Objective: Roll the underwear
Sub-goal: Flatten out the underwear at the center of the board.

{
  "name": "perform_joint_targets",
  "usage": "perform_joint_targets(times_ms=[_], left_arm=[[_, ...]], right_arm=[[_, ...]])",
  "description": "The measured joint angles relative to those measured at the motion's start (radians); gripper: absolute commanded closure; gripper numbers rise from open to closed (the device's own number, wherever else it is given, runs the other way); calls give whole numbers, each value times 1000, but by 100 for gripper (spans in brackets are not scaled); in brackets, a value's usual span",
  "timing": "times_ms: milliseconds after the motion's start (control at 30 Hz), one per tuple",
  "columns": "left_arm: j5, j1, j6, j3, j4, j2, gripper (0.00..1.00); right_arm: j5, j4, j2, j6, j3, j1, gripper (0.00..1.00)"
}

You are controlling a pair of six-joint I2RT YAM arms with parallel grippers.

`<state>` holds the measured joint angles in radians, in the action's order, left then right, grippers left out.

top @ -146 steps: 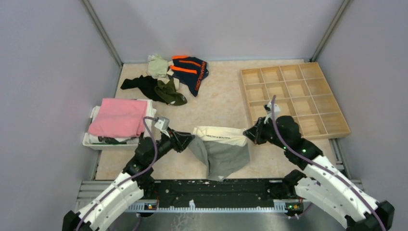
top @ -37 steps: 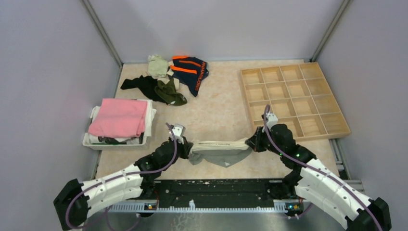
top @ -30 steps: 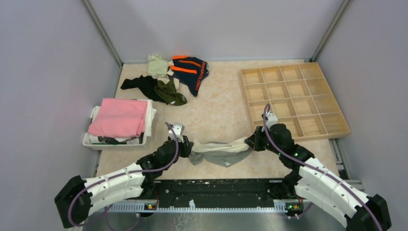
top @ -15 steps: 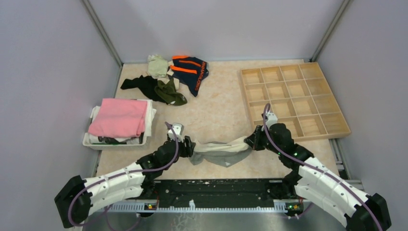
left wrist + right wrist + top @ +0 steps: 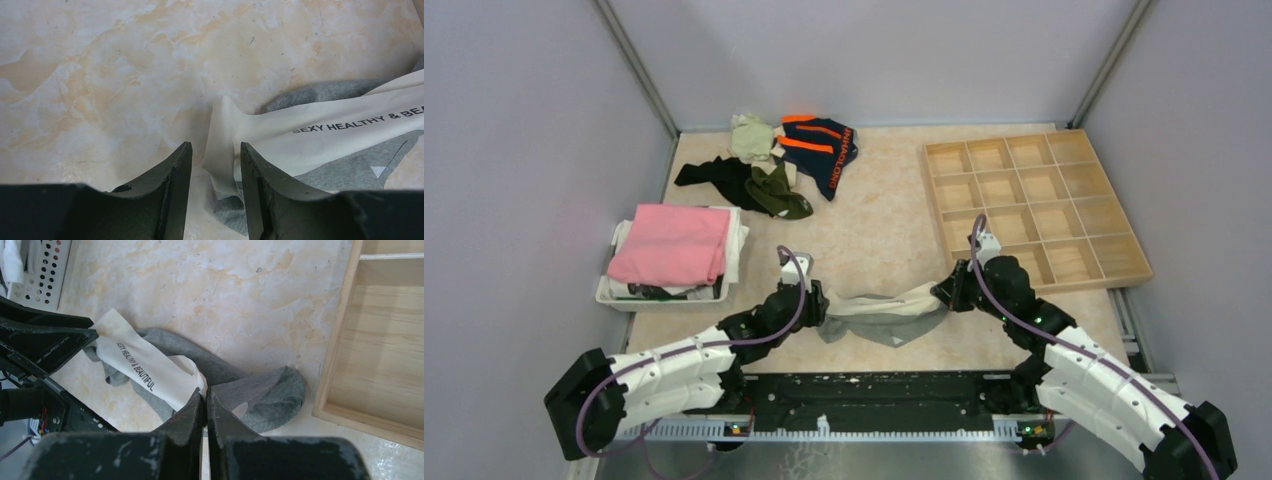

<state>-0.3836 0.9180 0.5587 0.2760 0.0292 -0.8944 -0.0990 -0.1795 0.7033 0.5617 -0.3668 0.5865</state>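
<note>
The grey underwear [image 5: 886,318] with a cream lettered waistband [image 5: 320,134] lies crumpled on the table between both arms. My left gripper [image 5: 816,303] is open at its left end. In the left wrist view the waistband's tip stands loose between the left gripper [image 5: 215,146] fingers, with a gap only on its left side. My right gripper [image 5: 942,292] is shut on the underwear's right end. In the right wrist view the right gripper [image 5: 204,392] pinches cream band and grey cloth [image 5: 272,390]. More underwear lies at the back: navy with orange stripes [image 5: 820,146], olive green [image 5: 777,193] and a dark pair [image 5: 712,175].
A wooden compartment tray [image 5: 1036,205] lies at the right, close to my right gripper. A white basket [image 5: 612,291] holding a folded pink cloth [image 5: 672,243] stands at the left. A pale green cloth [image 5: 751,135] lies by the back wall.
The underwear came down from a stretched hold onto the table and went slack. My left gripper's jaws have parted and let go of the waistband end; the right gripper stays shut.
</note>
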Motion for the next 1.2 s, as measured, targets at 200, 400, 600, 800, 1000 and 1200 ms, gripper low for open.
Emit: perform_joint_targets(times_ms=[200, 400, 600, 800, 1000, 1200], left_arm=[[1, 0, 0, 5, -8, -27, 64], [-8, 0, -2, 25, -44, -24, 79], [-48, 0, 0, 44, -87, 34, 98], [-84, 0, -4, 50, -93, 160, 100], [-86, 0, -22, 50, -57, 269, 54], [-50, 0, 3, 50, -49, 203, 35]], right_arm=[[0, -1, -2, 0, 0, 0, 100], [1, -1, -3, 0, 0, 0, 100], [15, -10, -21, 0, 0, 0, 100], [27, -18, -75, -4, -6, 0, 100], [30, -34, -101, -15, -63, 0, 100], [30, -34, -94, -18, -79, 0, 100]])
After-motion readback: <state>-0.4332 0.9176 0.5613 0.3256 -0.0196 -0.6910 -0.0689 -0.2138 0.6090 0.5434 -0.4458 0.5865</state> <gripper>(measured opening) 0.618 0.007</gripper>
